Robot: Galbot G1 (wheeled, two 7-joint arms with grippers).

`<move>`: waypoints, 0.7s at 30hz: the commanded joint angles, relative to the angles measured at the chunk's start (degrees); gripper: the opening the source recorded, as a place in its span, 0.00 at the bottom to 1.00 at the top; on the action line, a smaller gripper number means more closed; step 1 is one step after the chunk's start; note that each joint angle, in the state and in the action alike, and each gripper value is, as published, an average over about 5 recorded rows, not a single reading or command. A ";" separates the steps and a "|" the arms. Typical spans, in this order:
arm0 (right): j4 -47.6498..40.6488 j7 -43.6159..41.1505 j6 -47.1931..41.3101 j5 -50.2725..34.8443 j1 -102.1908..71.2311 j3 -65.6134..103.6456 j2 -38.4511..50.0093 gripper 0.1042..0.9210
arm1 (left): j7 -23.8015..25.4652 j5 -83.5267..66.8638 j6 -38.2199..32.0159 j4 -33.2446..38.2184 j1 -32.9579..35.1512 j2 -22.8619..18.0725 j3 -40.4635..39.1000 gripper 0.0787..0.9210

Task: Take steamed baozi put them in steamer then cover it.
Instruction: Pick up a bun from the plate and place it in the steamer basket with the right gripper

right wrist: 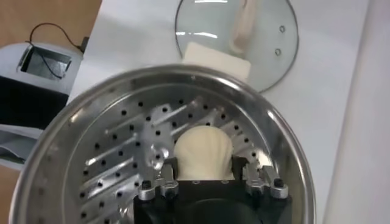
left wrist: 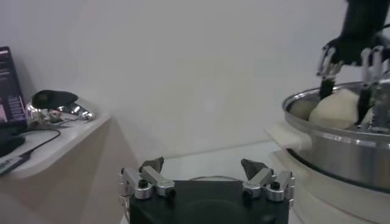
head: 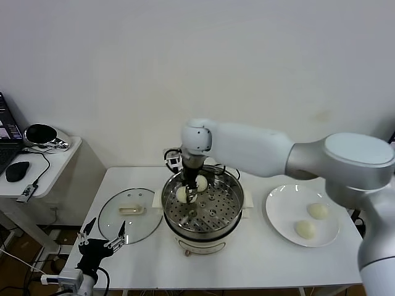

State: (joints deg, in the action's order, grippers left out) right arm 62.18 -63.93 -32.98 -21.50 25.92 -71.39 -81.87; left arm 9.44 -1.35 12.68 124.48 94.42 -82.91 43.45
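Shiny perforated steel steamer [right wrist: 91, 152], clear glass cover [right wrist: 268, 55] (metal-rimmed), matt smooth baozi [right wrist: 203, 151].

We face a plain white wall [head: 197, 68] at twelve o'clock, a white table [head: 278, 259] beneath us, a side desk [head: 46, 163] at nine o'clock bearing a laptop [head: 5, 139], black mouse [head: 16, 171], cable, evenly lit.

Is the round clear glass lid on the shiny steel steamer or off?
Off. The round clear glass lid lies flat on the white table, left of the open shiny steel steamer.
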 commanded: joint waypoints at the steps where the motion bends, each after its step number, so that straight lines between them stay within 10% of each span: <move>1: -4.06 0.90 -0.13 0.92 -2.92 0.33 -3.88 0.55 | 0.04 0.04 0.03 -0.57 -0.36 -0.04 -0.17 0.88; 21: 11.89 -2.35 1.59 2.07 4.79 5.42 14.67 0.88 | 0.61 0.37 0.40 -0.78 -0.46 0.26 -0.45 0.88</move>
State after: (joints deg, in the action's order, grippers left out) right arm 64.28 -64.81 -32.21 -19.96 25.95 -67.84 -78.50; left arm 9.91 -1.03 12.97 123.58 93.86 -82.98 42.88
